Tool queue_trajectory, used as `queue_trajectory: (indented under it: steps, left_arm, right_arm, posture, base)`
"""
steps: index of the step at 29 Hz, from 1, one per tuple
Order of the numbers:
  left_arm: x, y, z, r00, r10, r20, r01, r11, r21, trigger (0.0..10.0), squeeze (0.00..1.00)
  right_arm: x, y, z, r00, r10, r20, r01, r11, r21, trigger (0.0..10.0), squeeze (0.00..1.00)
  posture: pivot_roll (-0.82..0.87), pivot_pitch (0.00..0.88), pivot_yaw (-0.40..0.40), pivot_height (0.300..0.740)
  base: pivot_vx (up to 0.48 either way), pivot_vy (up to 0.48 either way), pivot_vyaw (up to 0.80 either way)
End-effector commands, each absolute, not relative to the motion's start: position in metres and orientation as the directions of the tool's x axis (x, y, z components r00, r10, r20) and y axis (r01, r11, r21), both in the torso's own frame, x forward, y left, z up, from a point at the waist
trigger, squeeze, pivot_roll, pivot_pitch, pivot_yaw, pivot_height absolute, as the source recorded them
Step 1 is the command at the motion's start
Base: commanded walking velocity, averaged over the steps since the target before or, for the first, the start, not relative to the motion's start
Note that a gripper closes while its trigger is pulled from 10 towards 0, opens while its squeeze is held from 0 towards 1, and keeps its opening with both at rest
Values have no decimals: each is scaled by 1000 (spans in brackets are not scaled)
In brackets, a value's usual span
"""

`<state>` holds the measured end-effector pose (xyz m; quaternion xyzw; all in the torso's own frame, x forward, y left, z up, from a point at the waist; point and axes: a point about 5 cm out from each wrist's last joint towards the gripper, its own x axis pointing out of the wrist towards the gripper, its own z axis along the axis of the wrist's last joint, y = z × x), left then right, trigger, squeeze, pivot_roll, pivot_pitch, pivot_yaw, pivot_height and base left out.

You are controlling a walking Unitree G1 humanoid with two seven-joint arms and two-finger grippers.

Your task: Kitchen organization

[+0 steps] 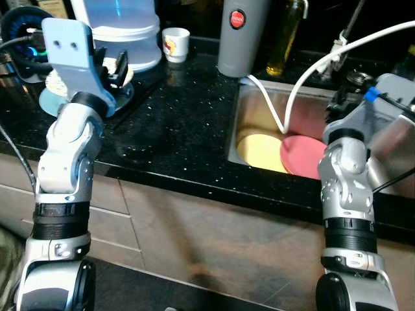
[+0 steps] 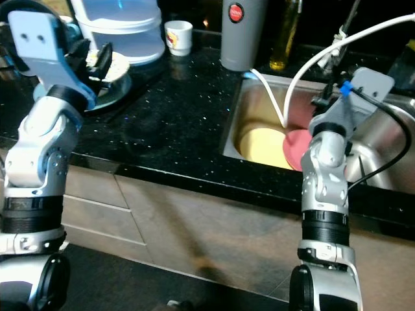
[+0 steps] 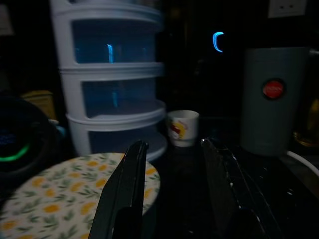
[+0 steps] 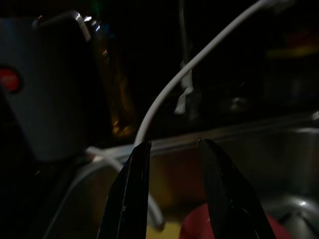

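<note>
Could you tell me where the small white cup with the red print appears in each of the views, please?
Left eye view: the white cup stands at the counter's back, left of the grey flask.
Right eye view: same place.
Left wrist view: centre, between the white drawers and the flask.
Right wrist view: not in it.
Shared landmark: the flask.

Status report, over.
Left tool open above floral plate on counter. Right tool open over sink, pink plate and yellow plate inside. White hose runs across sink.
</note>
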<state>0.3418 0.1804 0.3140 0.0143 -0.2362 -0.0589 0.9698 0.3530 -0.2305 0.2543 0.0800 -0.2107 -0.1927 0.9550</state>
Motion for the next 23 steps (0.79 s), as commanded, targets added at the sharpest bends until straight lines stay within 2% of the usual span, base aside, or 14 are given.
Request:
queue_trajectory:
  steps: [1, 6, 16, 19, 23]
  left_arm:
    - [342, 177, 316, 879, -133, 459, 114, 991, 70, 10000, 0]
    - [343, 176, 315, 880, -137, 454, 116, 991, 74, 10000, 0]
    - [345, 174, 310, 895, -133, 427, 104, 990, 91, 10000, 0]
    - [347, 180, 308, 906, -79, 417, 67, 997, 43, 10000, 0]
    - [349, 194, 311, 910, -19, 415, 21, 1000, 1, 10000, 0]
  right_arm:
    - [352, -236, 250, 837, -422, 348, 352, 902, 248, 10000, 0]
    - [352, -238, 250, 835, -432, 340, 363, 898, 250, 10000, 0]
    - [353, -237, 251, 839, -420, 345, 358, 905, 230, 10000, 0]
    - [354, -235, 252, 842, -409, 352, 346, 910, 229, 10000, 0]
    - [353, -235, 251, 843, -407, 351, 343, 910, 231, 10000, 0]
  posture:
    - [124, 54, -29, 740]
    - [124, 54, -28, 740]
    - [123, 55, -29, 740]
    - [123, 55, -29, 740]
    - [123, 56, -30, 740]
  base:
    - [0, 0, -800]
    - [0, 0, -770]
    - [0, 0, 0]
    - [0, 0, 0]
    - [0, 431, 0]
